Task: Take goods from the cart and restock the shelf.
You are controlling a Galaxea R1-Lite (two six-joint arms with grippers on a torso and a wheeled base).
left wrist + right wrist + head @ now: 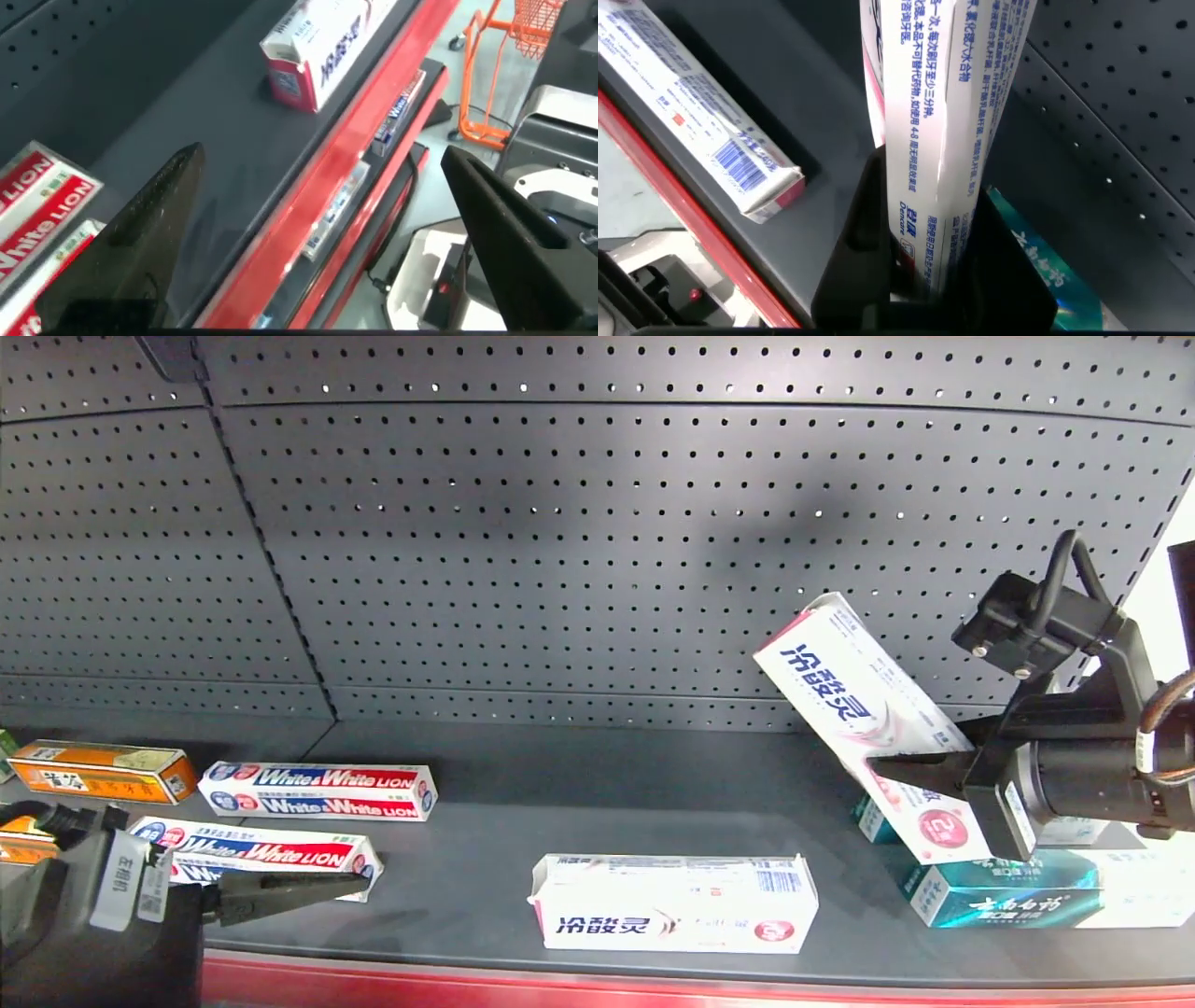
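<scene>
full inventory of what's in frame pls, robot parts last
Held toothpaste box: 1, white and pink, tilted, its left end raised.
Lying toothpaste box: 1, white, front centre.
Red-white-blue boxes: 2, flat, left side.
Orange boxes: 2, far left.
Teal box: at least 1, right end, under the held one.
Shelf: 1, dark grey, red front edge.
Cart: 1, orange, on the floor.
Left gripper: open, black, low at front left.
Right gripper: black, shut on the held box.

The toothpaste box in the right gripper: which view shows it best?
Head view: the whole box shows, tilted above the shelf, clamped low by the right gripper. Right wrist view gives one narrow side close up. Left wrist view looks at another box lying flat.
</scene>
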